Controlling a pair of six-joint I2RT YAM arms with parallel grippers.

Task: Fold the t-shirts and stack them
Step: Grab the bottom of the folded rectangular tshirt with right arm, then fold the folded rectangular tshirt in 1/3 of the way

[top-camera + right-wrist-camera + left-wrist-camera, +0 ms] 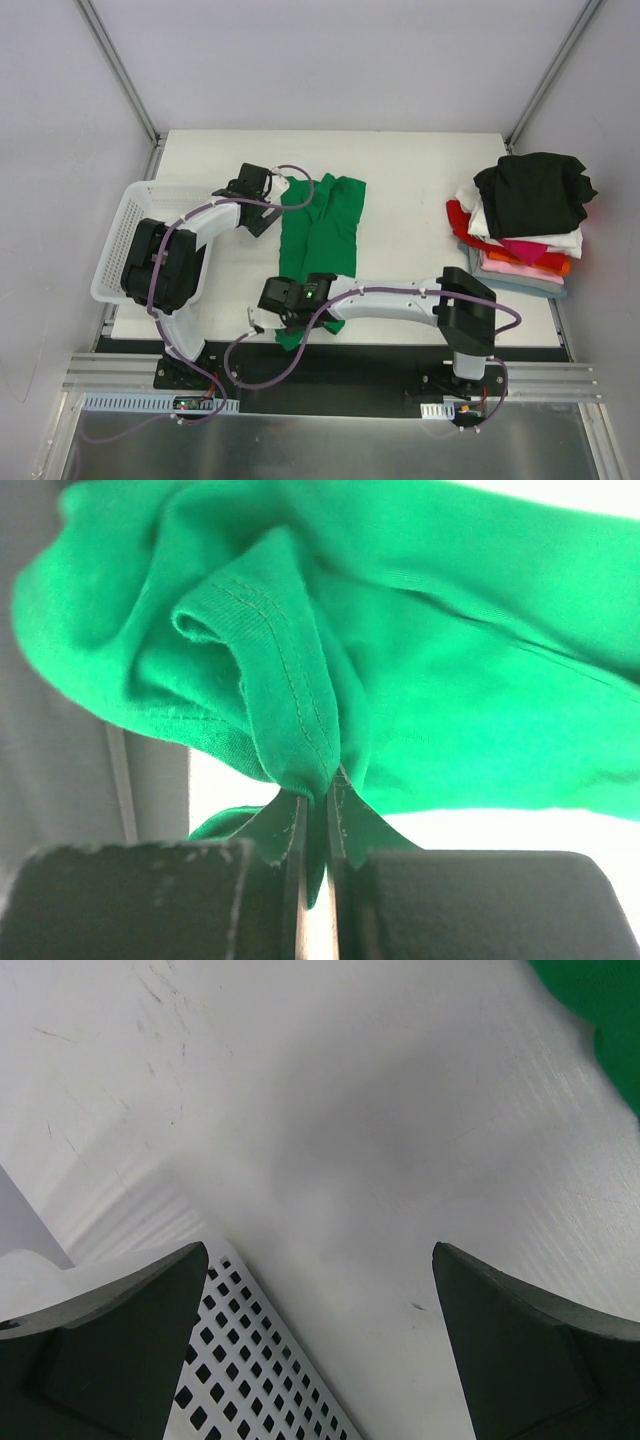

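Right claw, pinched shut on a hem of the plain bright green cloth t-shirt, sits at six o'clock on the white table; the shirt lies crumpled up the middle toward twelve. Left claw hangs wide open, empty, near the white plastic mesh basket at nine; a stack of black, white, pink and red t-shirts rests at three.

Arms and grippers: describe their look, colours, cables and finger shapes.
Both the left arm and right arm have white links with bulky black joint housings and black bases. A lilac cable loops along each. The left gripper has dark, wedge-shaped fingers; the right gripper has flat black ones.
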